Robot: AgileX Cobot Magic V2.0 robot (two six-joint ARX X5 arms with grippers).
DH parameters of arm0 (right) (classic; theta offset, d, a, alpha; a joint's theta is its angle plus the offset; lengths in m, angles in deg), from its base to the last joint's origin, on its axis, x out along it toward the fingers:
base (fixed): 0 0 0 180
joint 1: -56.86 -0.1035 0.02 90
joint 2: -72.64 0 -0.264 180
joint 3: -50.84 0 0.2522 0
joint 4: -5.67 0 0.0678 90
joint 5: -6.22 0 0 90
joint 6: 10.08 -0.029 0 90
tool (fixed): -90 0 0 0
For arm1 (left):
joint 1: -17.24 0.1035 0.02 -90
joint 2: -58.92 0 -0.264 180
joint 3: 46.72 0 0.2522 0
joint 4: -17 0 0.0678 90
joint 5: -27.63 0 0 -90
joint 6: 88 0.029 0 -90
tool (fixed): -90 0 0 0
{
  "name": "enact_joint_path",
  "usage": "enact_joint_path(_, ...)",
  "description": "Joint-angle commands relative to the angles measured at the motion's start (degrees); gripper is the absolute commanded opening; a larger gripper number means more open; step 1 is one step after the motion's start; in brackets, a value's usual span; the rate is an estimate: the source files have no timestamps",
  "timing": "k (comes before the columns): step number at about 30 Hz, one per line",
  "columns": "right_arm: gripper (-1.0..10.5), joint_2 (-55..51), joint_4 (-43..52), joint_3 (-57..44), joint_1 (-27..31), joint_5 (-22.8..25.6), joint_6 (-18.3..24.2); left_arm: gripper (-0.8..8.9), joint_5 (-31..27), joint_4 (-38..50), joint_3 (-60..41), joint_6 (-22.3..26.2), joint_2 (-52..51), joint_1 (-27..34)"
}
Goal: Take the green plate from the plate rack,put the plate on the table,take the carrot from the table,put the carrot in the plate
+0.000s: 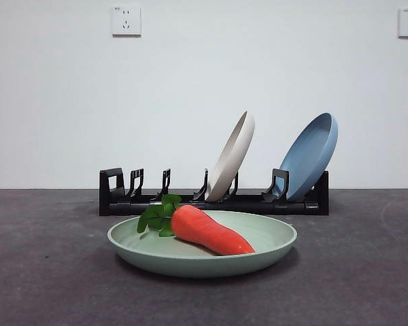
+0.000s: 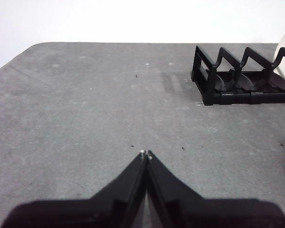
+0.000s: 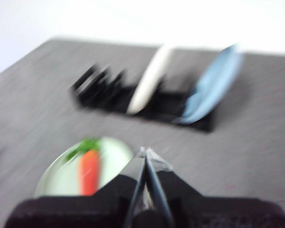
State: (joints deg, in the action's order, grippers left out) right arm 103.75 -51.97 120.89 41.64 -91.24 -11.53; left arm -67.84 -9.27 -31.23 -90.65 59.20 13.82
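The green plate lies flat on the dark grey table, in front of the plate rack. The carrot lies inside the plate, leaves toward the left. The blurred right wrist view shows the plate with the carrot in it and the rack beyond. My right gripper is shut and empty, raised above the table beside the plate. My left gripper is shut and empty over bare table, away from the rack's end. Neither gripper shows in the front view.
A cream plate and a blue plate stand tilted in the rack's right half. The rack's left slots hold nothing. A white wall with two sockets stands behind the table.
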Motion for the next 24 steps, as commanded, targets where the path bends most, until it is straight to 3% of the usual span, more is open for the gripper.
enact_joint_path(1,0.0,-3.6,5.4,-5.5,5.2,-0.1,1.4,-0.03,-0.1,0.0,-0.7,-0.4,-0.2,0.2)
enact_joint_path(5,0.0,-11.5,18.1,-17.4,8.9,-0.1,0.9,-0.03,-0.1,0.0,-0.7,-0.3,-0.2,0.2)
enact_joint_path(10,0.0,-20.4,33.1,-35.0,9.2,0.3,-0.6,-0.03,-0.1,0.0,-0.7,-0.4,-0.2,0.2)
enact_joint_path(17,0.0,-27.6,37.0,-48.9,9.2,0.6,-1.8,-0.03,-0.1,0.0,-0.7,-0.3,-0.2,0.2)
enact_joint_path(24,0.0,-31.1,36.9,-54.2,9.2,0.5,-4.5,-0.03,-0.2,0.0,-0.7,-0.4,-0.2,0.2)
